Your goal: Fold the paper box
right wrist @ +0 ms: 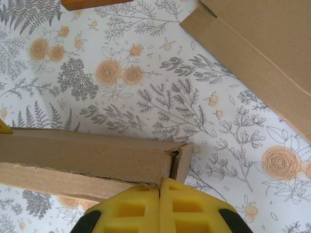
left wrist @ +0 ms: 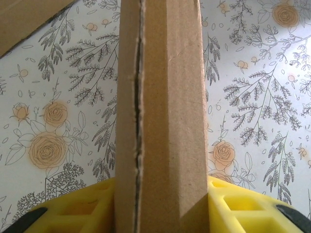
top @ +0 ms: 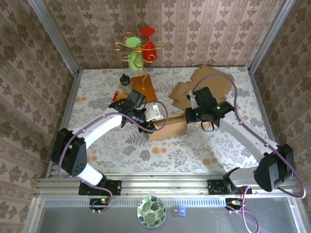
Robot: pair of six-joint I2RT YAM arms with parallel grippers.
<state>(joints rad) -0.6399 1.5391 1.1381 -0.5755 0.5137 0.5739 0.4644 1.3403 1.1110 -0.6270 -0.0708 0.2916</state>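
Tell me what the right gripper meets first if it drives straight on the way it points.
The box: its end corner lies right at the tips of the shut right gripper, likely already touching. Beyond that is the table.

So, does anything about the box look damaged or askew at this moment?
Slightly, yes. On the paper box, the wall between the left gripper's fingers shows a dark open seam, so its two layers do not lie flush. At the corner by the shut right gripper, the end flap stands ajar. No tear shows.
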